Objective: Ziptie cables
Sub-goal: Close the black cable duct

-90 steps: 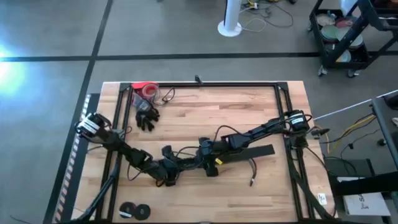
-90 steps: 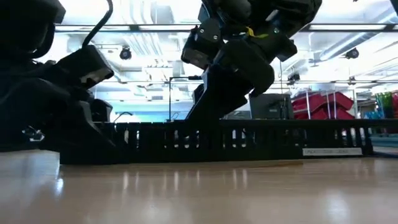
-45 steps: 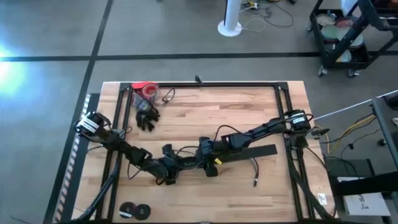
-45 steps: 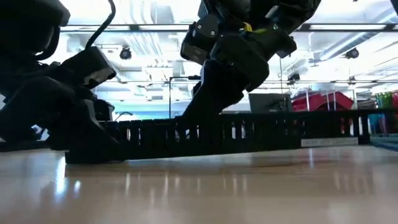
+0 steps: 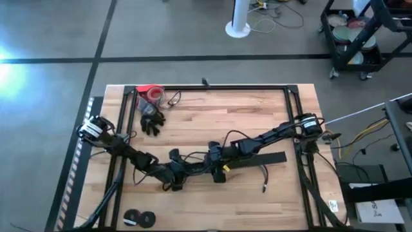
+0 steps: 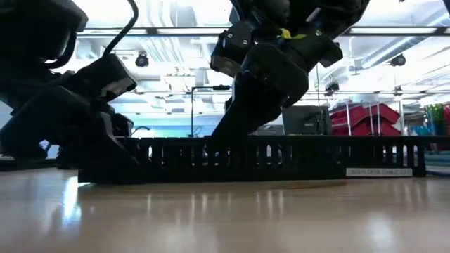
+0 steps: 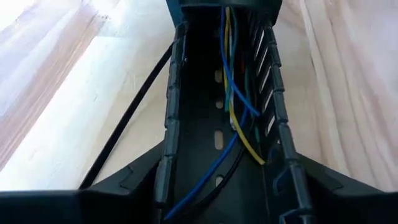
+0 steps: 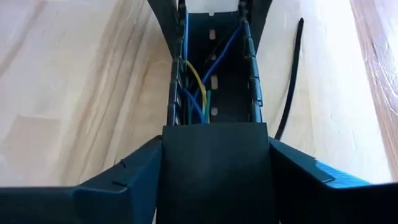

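Note:
A long black slotted duct (image 6: 246, 158) lies along the table's near middle between both grippers. The cables (image 7: 233, 106), thin blue, yellow, green and black wires, run inside its channel and also show in the right wrist view (image 8: 196, 87). My left gripper (image 5: 172, 179) is shut on the duct's left end. My right gripper (image 5: 215, 164) is shut on it farther right. A loose black cable (image 5: 262, 177) trails on the wood near the duct. My left gripper holds the duct across its width, one finger (image 7: 124, 186) against each slotted side wall (image 7: 169, 155), fingers lying along the duct. In the low view the duct lies about level, close over the table. My right gripper grips the duct's two side walls (image 8: 174, 118) the same way, coming slanting from above at the right. A plain black face (image 8: 214, 168) of the duct fills the gap between its fingers (image 8: 118, 186).
A flat black strip (image 5: 261, 159) lies right of the right gripper. A red roll (image 5: 151, 93) and a black glove-like lump (image 5: 152, 121) sit at the far left, two black discs (image 5: 138, 219) at the near edge. Black frame rails (image 5: 212, 87) border the table.
Half a second ago the duct was tipped, its right end in the low view raised and its left end low. It has come back down to about level, still held by both grippers.

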### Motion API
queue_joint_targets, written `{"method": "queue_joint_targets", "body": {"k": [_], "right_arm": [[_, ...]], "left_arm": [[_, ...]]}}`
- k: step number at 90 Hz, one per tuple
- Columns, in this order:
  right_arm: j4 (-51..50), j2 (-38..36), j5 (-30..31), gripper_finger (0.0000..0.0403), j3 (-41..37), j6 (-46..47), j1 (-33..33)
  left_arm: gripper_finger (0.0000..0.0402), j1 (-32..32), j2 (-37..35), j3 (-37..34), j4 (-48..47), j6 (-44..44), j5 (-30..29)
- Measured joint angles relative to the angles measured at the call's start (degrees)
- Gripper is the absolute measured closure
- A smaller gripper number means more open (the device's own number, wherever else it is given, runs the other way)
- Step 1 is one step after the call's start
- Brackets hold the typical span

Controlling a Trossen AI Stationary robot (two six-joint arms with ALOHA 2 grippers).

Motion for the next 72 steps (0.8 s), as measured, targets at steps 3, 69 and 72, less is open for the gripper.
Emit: {"method": "queue_joint_targets", "body": {"k": [3,69,72], "right_arm": [[-0.2,0.0,0.0,0.0172,-0.1,0.1,0.0],[8.1,0.7,-1.5,0.0183,-1.3,-0.1,0.0],[8.6,1.0,-1.4,0.018,-1.3,0.0,0.0]], "left_arm": [[0.018,0.0,0.0,0.0,-0.1,0.0,0.2],[0.0178,0.2,-0.1,0.3,-0.2,0.4,0.3],[0.0176,0.3,0.0,0.2,0.3,0.5,0.2]]}}
